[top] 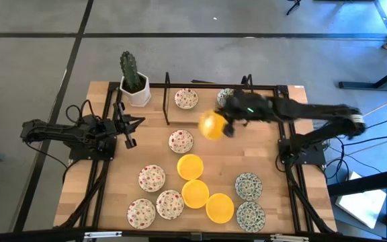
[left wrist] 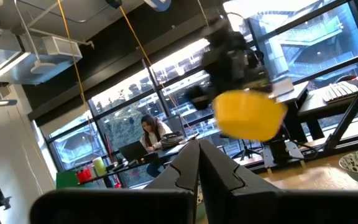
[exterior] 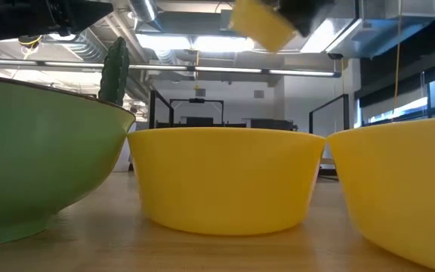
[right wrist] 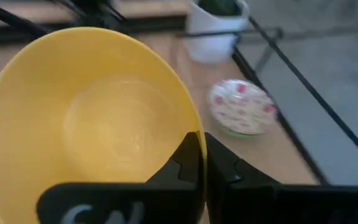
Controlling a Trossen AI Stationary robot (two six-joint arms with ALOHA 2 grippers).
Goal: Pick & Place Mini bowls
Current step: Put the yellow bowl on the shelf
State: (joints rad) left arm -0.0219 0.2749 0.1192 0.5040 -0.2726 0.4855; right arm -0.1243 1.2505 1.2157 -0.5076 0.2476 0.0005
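Grey floor (top: 39, 74); ceiling strip lights (exterior: 225, 70); glass walls (left wrist: 328, 43).

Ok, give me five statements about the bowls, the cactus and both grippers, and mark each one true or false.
1. The right gripper holds a yellow bowl above the table. True.
2. The left gripper holds a red-speckled bowl. False: it is shut on nothing, waiting at the table's left edge.
3. Three more yellow bowls lie on the wooden table. True.
4. The cactus pot stands at the near right corner. False: it stands at the far left corner.
5. The held bowl is stacked inside another bowl. False: it hangs alone in the air, pinched by its rim.
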